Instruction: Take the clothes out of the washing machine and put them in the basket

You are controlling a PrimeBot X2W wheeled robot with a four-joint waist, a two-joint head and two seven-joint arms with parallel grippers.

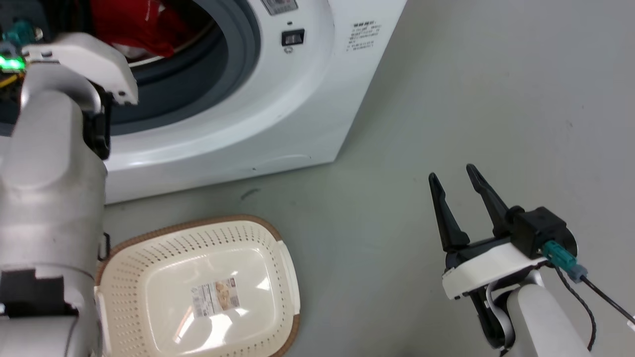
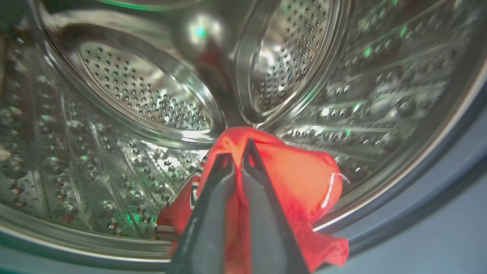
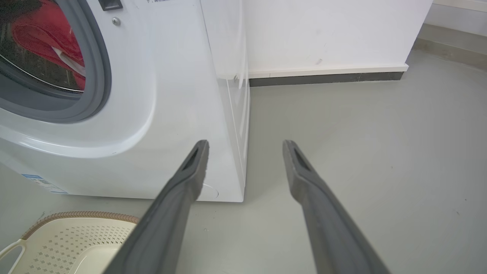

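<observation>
The white washing machine [image 1: 278, 99] stands at the upper left of the head view with its porthole open. Inside the drum, my left gripper [image 2: 237, 150] is shut on the red clothes [image 2: 296, 182], which bunch around its fingers above the steel drum wall. The same red clothes [image 1: 141, 25] show through the porthole, and again as clothes [image 3: 45, 34] in the right wrist view. The cream basket [image 1: 198, 287] with a brown rim sits on the floor before the machine, holding no garment. My right gripper [image 1: 452, 177] hangs open over bare floor to the right, holding nothing.
The grey floor [image 1: 496, 99] stretches to the right of the machine. A white wall with a dark skirting [image 3: 327, 78] runs behind it. My pale left forearm [image 1: 49, 173] reaches up from the lower left into the porthole, beside the basket.
</observation>
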